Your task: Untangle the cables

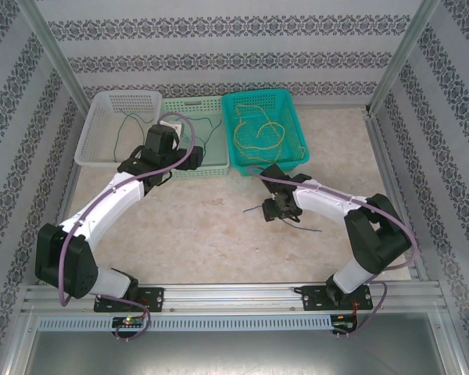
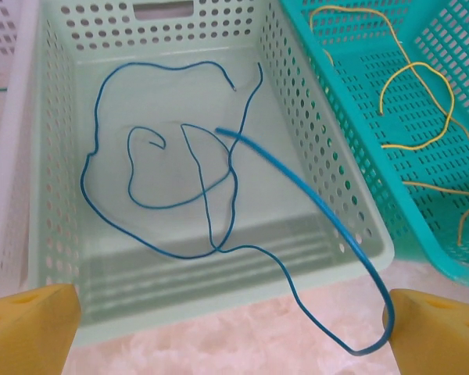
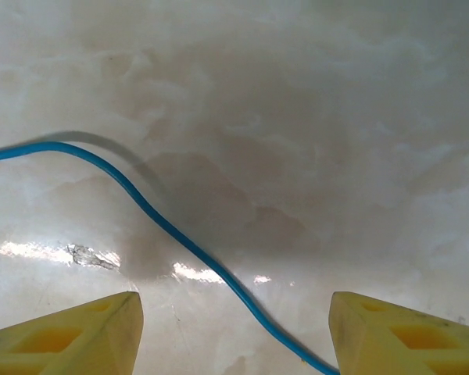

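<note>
Pale marble-pattern tabletop point(image 1: 203, 234) carries one loose thin blue wire point(image 3: 180, 236), running diagonally, far-left to near-right, directly under the right gripper point(image 3: 234, 312), whose jaws stand wide apart either side of it. The left gripper point(image 2: 230, 312), also spread, hovers over the pale green perforated plastic basket point(image 2: 55, 156) holding more blue wires point(image 2: 297, 182). Judgement: right arm is nearer the loose wire.
</note>
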